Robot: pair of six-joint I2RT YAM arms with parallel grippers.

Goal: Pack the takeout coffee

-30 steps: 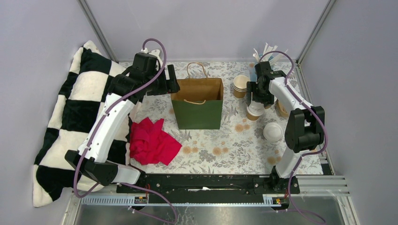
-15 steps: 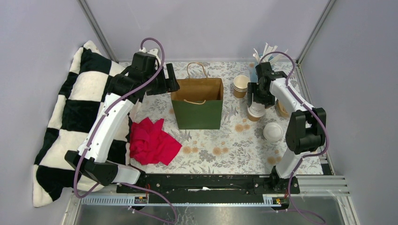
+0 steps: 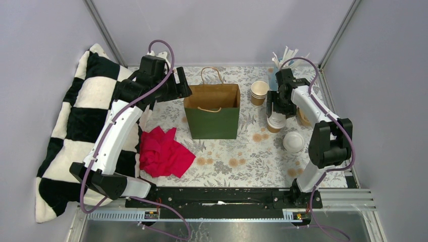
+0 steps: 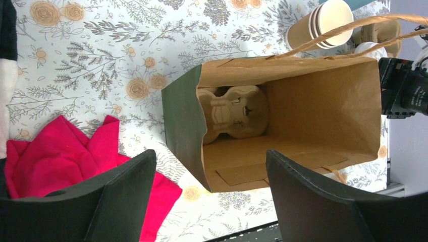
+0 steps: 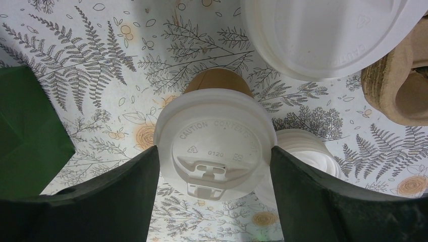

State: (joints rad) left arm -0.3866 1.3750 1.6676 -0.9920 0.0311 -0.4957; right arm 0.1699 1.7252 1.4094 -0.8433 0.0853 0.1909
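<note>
A: left tool (image 4: pixel 209 160)?
B: released, nothing in it, up by the green bag (image 4: pixel 184 126).
A: coffee cup (image 5: pixel 216 143)?
B: lidded, upright on tabletop (image 5: pixel 91 65), right of bag. right tool (image 5: pixel 214 157) straddles its lid, fingers (image 5: pixel 116 201) at both edges. Clenched or not, can't tell.

From above and behind, we look down on the whole desk (image 3: pixel 227 161), the green bag (image 3: pixel 212 121) near its middle. Our left wrist view peers straight into that bag's mouth from close above. Our right wrist view sits very near over a lidded cup (image 5: pixel 214 146) right of the bag. All three views share the bag.
</note>
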